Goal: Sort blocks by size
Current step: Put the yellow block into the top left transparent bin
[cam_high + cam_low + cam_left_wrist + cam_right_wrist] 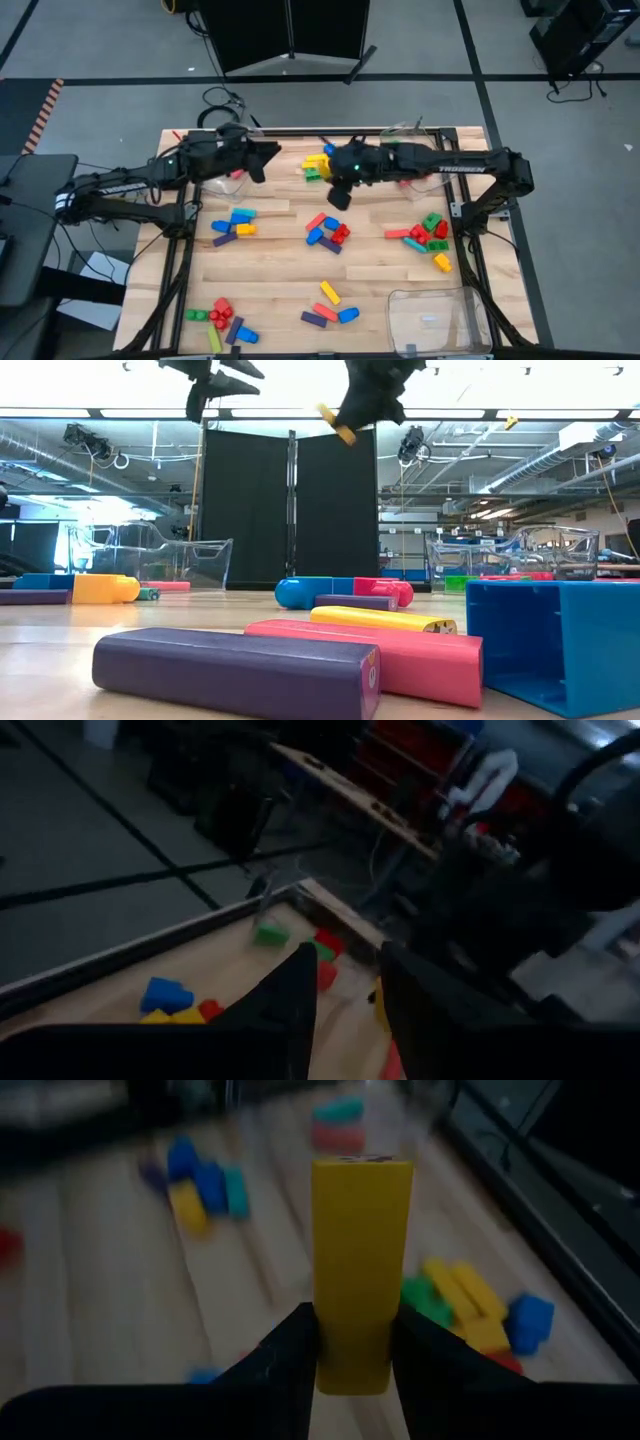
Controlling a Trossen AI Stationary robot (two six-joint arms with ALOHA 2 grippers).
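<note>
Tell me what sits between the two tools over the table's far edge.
In the high view, between the left tool and the right tool, lie only bare wood and a block cluster; the right one grips a yellow bar.

Bare wood along the table's [275, 275] mid-left and between the block clusters: the blue/yellow/purple group [234, 226], centre pile [327, 232], right pile [428, 235], near-left pile [220, 322] and near-centre bricks [331, 307]. Clear bin [432, 318] blocks the near-right corner. Both arms crowd the far edge, beside the yellow/green pile [317, 165].
</note>
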